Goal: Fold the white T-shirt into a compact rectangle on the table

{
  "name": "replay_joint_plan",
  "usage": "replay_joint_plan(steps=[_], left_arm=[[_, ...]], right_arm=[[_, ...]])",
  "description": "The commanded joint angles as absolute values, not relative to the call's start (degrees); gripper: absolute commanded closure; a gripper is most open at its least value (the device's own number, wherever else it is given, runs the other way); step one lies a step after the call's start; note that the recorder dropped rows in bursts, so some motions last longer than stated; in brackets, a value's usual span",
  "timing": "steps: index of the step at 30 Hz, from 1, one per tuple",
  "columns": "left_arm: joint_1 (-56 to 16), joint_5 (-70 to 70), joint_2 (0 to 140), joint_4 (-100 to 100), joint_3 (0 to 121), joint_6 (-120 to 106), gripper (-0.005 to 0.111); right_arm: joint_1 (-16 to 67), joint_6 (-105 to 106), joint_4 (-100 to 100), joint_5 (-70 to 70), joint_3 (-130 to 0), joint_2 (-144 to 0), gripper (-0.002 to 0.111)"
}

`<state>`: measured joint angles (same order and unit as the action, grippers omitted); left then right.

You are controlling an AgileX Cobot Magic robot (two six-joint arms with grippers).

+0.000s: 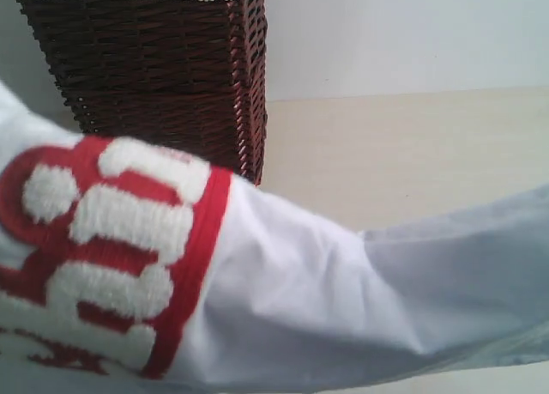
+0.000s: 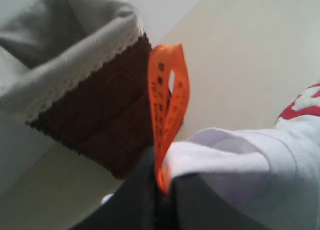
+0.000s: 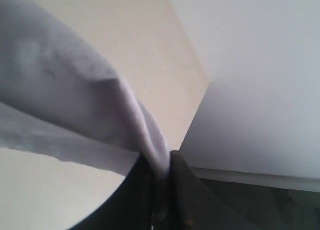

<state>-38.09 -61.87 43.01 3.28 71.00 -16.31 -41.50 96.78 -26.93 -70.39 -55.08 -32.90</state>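
We've got the white T-shirt (image 1: 292, 300) slung across the front of the exterior view, hanging betw. both arms and, as far as we can judge, lifted clear of the table (image 1: 412, 154), w/ the wicker basket (image 1: 154, 76) behind it. Left gripper (image 2: 164, 197) is pressed together on a fold of cloth right at the orange neck tag (image 2: 167, 104), so approx. the collar. Right gripper (image 3: 161, 182) is likewise nipped tight on a bunched edge; which part, we can't tell. Fabric reads light, soft, zero stiffness: it sags and creases betw. the grips, so it'll droop wherever unsupported. Not fragile, not slick, but thin pinches could slip. The fuzzy red-edged lettering (image 1: 111, 231) looks thicker, prob. resists a crease. Best holds, imo: seams, shoulders or hem corners, kept spread so it lays flat.
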Motion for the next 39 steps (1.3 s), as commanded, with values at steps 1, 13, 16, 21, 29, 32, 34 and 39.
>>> replay_joint_plan(steps=[1, 13, 16, 21, 29, 32, 34, 39], left_arm=[[-30.7, -61.5, 38.1, -3.6, 61.7, -16.6, 0.107], [-25.6, -47.7, 39.7, -2.8, 45.8, -17.1, 0.107], [-25.6, -40.0, 46.7, -2.8, 43.3, -17.5, 0.107], [-25.6, -29.9, 56.9, 0.0, 42.6, -18.1, 0.107], [-25.6, -13.3, 70.8, 1.3, 42.6, -18.1, 0.107], [-25.6, -8.9, 75.3, 2.6, 42.6, -18.1, 0.107], [-25.6, -7.3, 78.0, 3.7, 42.6, -18.1, 0.107], [-25.6, -3.2, 84.4, 4.1, 42.6, -18.5, 0.107]], right_arm=[[-41.7, 95.8, -25.9, -70.0, -47.5, -25.8, 0.108], [-41.7, 103.9, -27.8, -65.7, -29.1, -28.0, 0.108], [-41.7, 111.6, -34.6, -59.0, -27.5, -34.4, 0.108], [-41.7, 118.8, -47.6, -45.2, -26.6, -46.8, 0.108], [-41.7, 120.8, -58.9, -34.9, -26.7, -65.8, 0.108], [-41.7, 120.7, -61.1, -33.3, -26.9, -72.0, 0.108], [-41.7, 120.7, -61.6, -33.2, -27.6, -75.8, 0.108], [-41.7, 120.7, -68.7, -33.2, -30.5, -81.9, 0.108]])
